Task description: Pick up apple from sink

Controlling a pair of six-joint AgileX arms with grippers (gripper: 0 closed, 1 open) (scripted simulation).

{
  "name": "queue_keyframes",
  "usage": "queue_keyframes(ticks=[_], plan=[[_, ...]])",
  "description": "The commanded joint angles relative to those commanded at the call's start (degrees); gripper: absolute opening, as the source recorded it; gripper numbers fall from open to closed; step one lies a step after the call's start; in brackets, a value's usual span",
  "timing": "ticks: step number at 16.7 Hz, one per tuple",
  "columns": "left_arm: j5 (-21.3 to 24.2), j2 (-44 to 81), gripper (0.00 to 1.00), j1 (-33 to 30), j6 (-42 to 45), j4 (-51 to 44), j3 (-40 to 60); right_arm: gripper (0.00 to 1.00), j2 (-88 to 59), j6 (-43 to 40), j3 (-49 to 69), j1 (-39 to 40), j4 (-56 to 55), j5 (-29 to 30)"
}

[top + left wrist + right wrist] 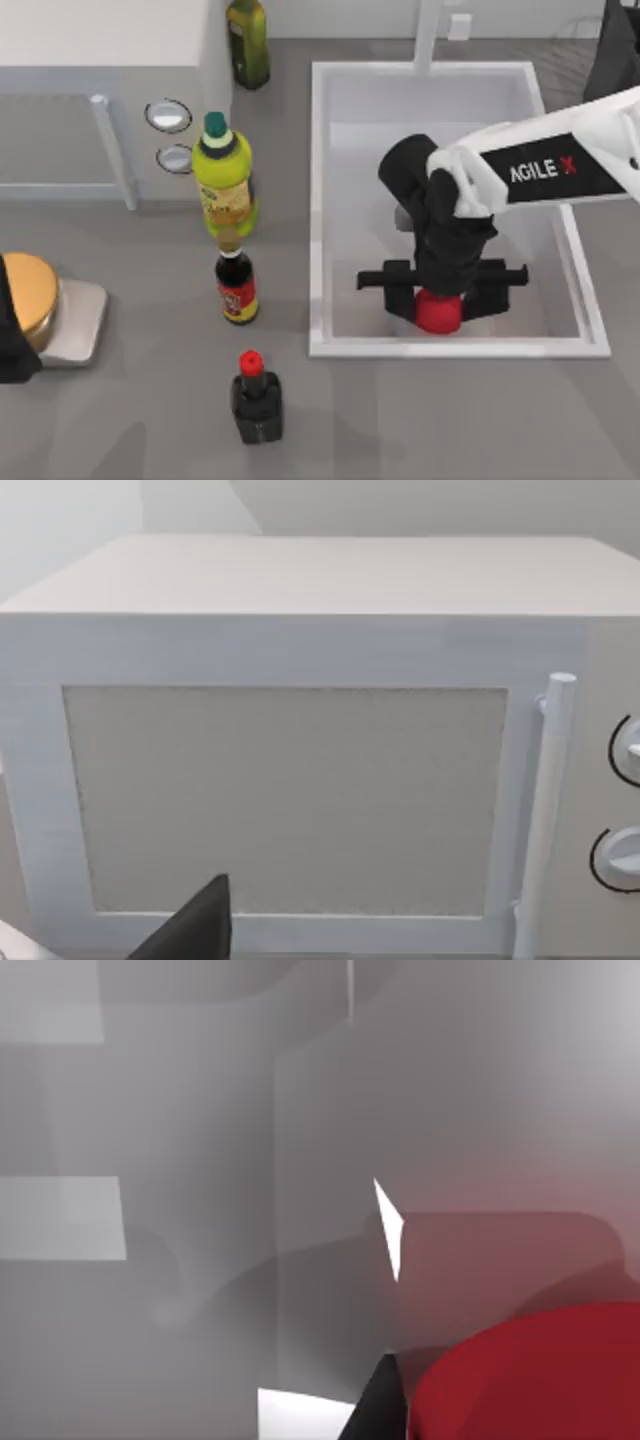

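Our right gripper (441, 300) directly above small bright-red blocky apple (438, 314) in white rectangular sink (318, 200); fingers apart, straddling it. We should centre, then close gently.

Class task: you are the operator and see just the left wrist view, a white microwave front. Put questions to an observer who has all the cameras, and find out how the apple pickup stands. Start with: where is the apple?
Observer: The apple sits in the sink, by its near wall in the top view.
Operator: Which arm is on it?
Observer: The right gripper is down over the apple, inside the basin.
Operator: What stands beside the sink?
Observer: A row of bottles to its left, among them a yellow-green bottle.
Operator: And my own arm?
Observer: The left arm is parked at the table's left edge.
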State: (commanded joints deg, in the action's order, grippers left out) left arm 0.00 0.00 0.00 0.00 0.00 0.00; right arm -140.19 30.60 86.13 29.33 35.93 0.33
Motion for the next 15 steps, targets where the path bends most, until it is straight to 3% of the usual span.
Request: queue_keyframes(ticks=[8,15], plan=[[0.0,0.0,1.0,0.0,0.0,0.0,0.0,0.0,4.17,-0.62,4.69,-0.04,6.08,1.33],[0.0,0.0,1.0,0.0,0.0,0.0,0.0,0.0,9.02,-0.67,25.55,-0.04,34.06,1.28]])
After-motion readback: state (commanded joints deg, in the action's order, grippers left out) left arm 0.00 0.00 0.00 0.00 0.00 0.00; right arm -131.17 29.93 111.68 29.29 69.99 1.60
